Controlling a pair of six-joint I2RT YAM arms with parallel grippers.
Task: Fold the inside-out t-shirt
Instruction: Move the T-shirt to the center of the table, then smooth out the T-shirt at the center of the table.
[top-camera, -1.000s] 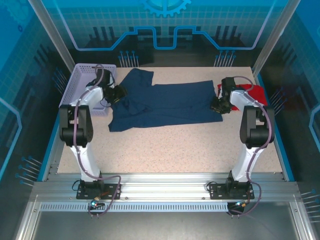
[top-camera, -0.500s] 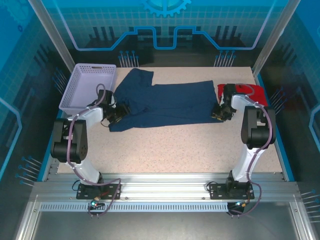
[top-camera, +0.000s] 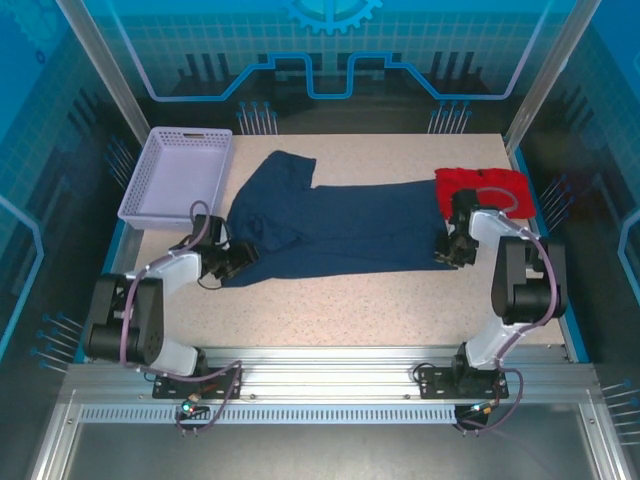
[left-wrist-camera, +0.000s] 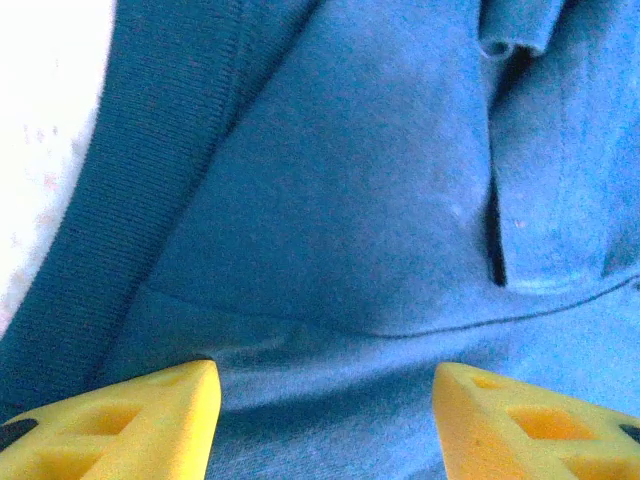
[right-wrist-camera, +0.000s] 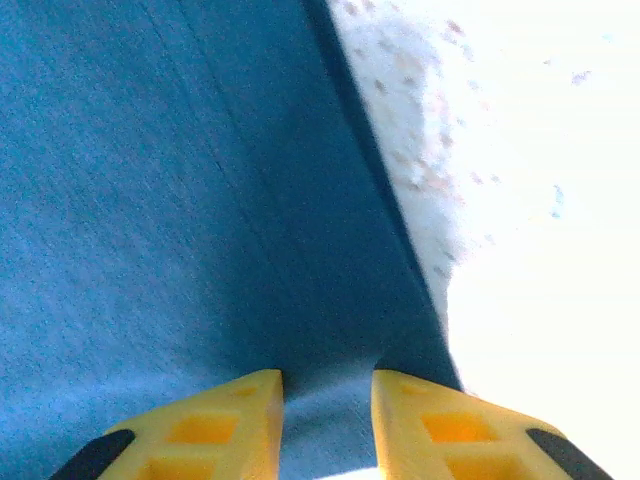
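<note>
The inside-out t-shirt (top-camera: 340, 225), dark navy, lies spread across the middle of the table with one sleeve pointing to the far left. My left gripper (top-camera: 240, 258) sits low at its near left corner. In the left wrist view this gripper (left-wrist-camera: 325, 400) stands open, its yellow fingers (left-wrist-camera: 130, 425) wide apart over wrinkled cloth (left-wrist-camera: 350, 200) beside a ribbed hem. My right gripper (top-camera: 446, 250) is at the shirt's right edge. In the right wrist view it (right-wrist-camera: 328, 400) is partly open over the cloth (right-wrist-camera: 150, 200) near the hem.
A red folded garment (top-camera: 480, 182) lies at the far right, just behind the right gripper. A lavender basket (top-camera: 180, 175) stands at the far left corner. Bare speckled tabletop (top-camera: 350, 310) stretches between the shirt and the arm bases.
Both grippers have come toward the near edge, and the shirt has slid nearer with them. Its right edge has moved up against the red garment. The left arm has folded back over the table's near left edge.
</note>
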